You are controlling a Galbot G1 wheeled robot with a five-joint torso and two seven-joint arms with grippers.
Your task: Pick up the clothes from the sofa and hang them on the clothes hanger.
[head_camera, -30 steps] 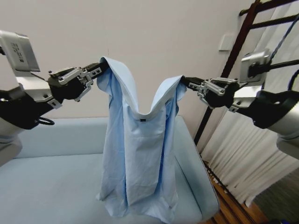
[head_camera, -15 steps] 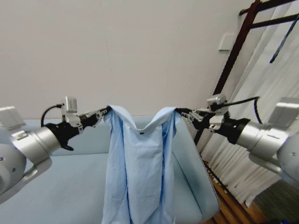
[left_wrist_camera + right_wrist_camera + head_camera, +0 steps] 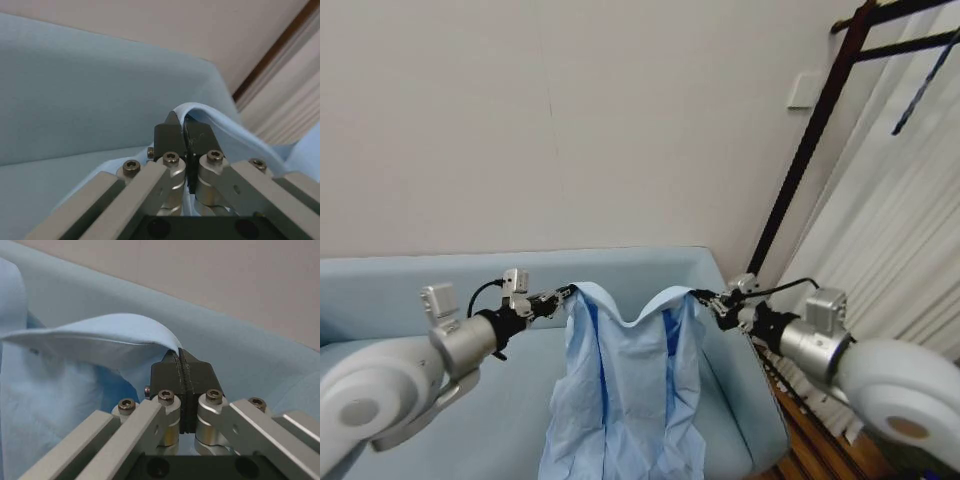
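Head view: finds a light blue shirt (image 3: 625, 400) hanging in front of the sofa (image 3: 410, 285), above its seat, strung by the shoulders between two grippers. Places the left gripper (image 3: 563, 293) before the sofa's backrest, jaws clamped tight on one shoulder of the shirt. Places the right gripper (image 3: 703, 296) nearer the sofa's right end, jaws pinched tight on the other shoulder. Leaves the collar sagging in a shallow dip between the two pinch points, with the shirt's body dropping toward the front of the sofa's seat. Cannot tell whether the hem touches the seat. Sets a dark wooden clothes rack (image 3: 807, 150) just past the sofa's right end, rising along the wall (image 3: 570, 120), with a white curtain (image 3: 890, 250) beyond it.

Left wrist view: looks along the left gripper (image 3: 185, 135), jaws pressed together on a fold of the shirt (image 3: 230, 131), with the sofa's pale blue backrest (image 3: 75, 90) behind.

Right wrist view: looks along the right gripper (image 3: 181, 362), jaws closed flat on the shirt's edge (image 3: 100, 340), cloth stretched away from the tips, sofa backrest (image 3: 240, 345) behind.
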